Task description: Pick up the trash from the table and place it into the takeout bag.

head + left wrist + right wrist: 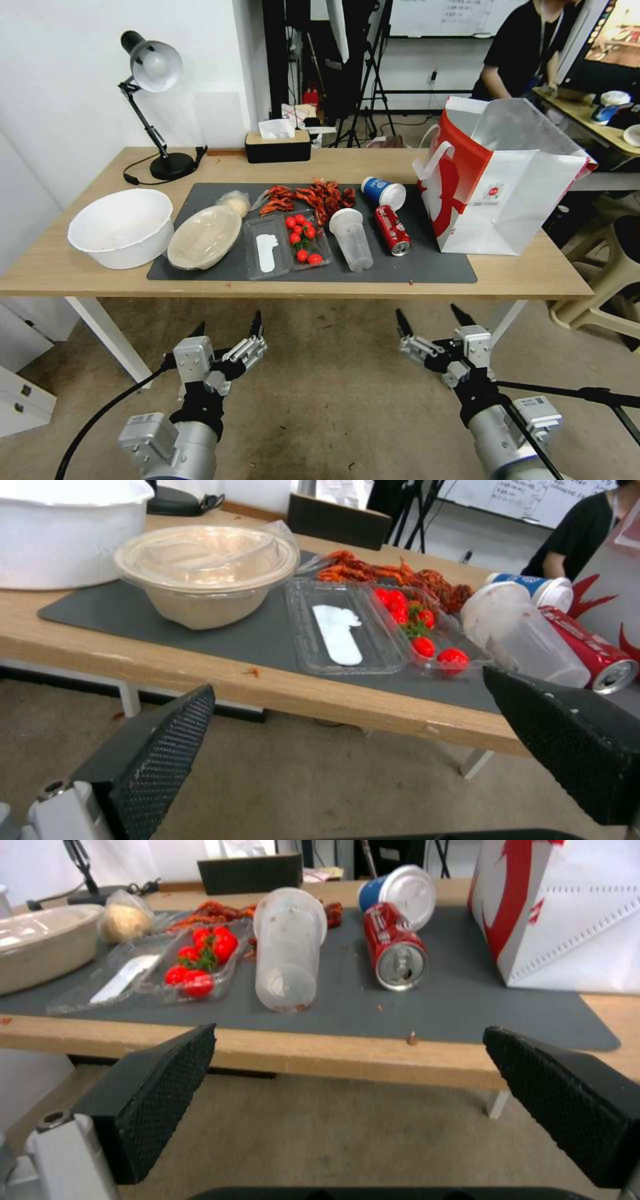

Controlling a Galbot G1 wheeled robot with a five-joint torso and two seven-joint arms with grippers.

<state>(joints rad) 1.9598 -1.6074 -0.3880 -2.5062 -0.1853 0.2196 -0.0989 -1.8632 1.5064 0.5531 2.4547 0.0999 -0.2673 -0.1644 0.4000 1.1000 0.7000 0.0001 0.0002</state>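
The trash is all laid out on the dark grey mat [433, 267] that covers the middle of the table [67, 267]. Take the red soda can [392, 229] as the marker: it lies on its side near the mat's right part, its opened top facing the table's front edge. Just beside it lies the clear plastic cup [351, 239], also tipped over, and right behind the can the blue paper cup [383, 192] rests on its side with its white lid turned toward the front. The takeout bag [497, 177] stands upright close on the can's other side — mouth open, taller than anything around it. Past the plastic cup from the can sits the clear clamshell box [287, 243] of cherry tomatoes, then the beige oval container [204, 236] with its lid on, and behind that the small plastic-wrapped wad [235, 202]. A heap of red crayfish shells [310, 195] lies behind the clamshell. Farthest from the can, off the mat, is the big white bowl [121, 227]. Both arms hang low in front of the table, over the floor: the left hand [227, 327] and the right hand [431, 313] each have their fingers spread wide and hold nothing.
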